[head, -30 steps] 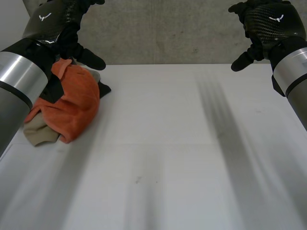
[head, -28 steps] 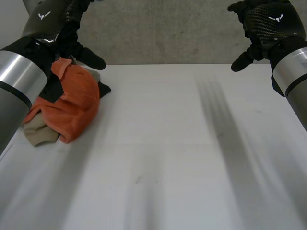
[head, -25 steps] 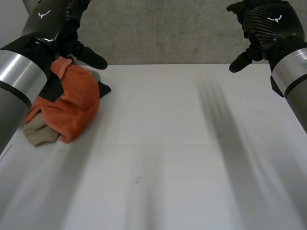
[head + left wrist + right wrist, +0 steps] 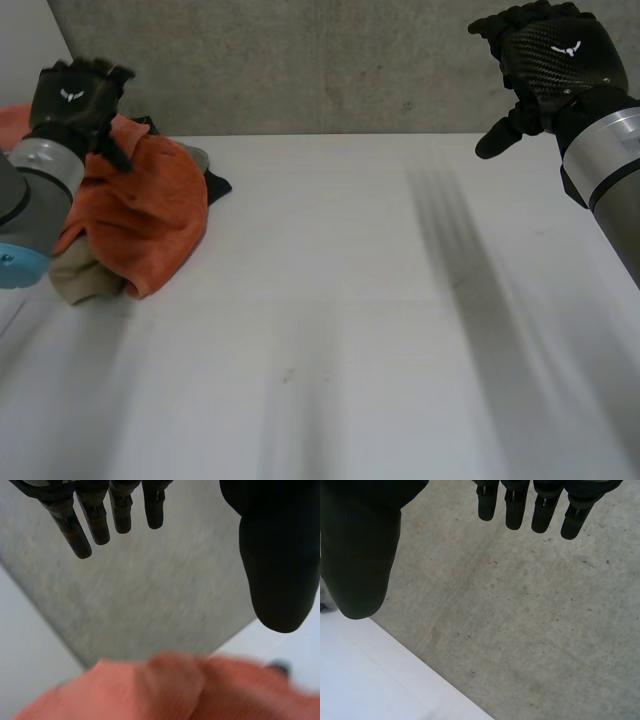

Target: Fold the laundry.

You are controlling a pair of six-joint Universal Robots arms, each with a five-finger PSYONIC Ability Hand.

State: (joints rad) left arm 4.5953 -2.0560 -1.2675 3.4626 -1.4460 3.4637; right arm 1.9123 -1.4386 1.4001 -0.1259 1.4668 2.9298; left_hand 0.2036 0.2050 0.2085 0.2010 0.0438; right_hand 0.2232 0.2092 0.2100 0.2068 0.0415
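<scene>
A crumpled pile of laundry lies at the table's far left: an orange cloth (image 4: pixel 150 210) on top, a beige piece (image 4: pixel 82 280) under its near side and a dark piece (image 4: pixel 216 185) at its far right. My left hand (image 4: pixel 75 95) hovers over the pile's far left part, open and holding nothing. In the left wrist view its straight fingers (image 4: pixel 80 527) and thumb stand apart above the orange cloth (image 4: pixel 175 690). My right hand (image 4: pixel 548 58) is raised at the far right, open and empty, its thumb (image 4: pixel 360 555) spread wide from the fingers.
The white table (image 4: pixel 360 320) stretches bare from the pile to the right edge. A grey concrete wall (image 4: pixel 330 60) rises just behind the table's far edge (image 4: pixel 395 645). More orange cloth (image 4: pixel 15 118) shows behind my left wrist.
My left arm has swung left, carrying its hand from above the pile's right side to its far left part. The right hand has barely shifted. The pile lies unchanged.
</scene>
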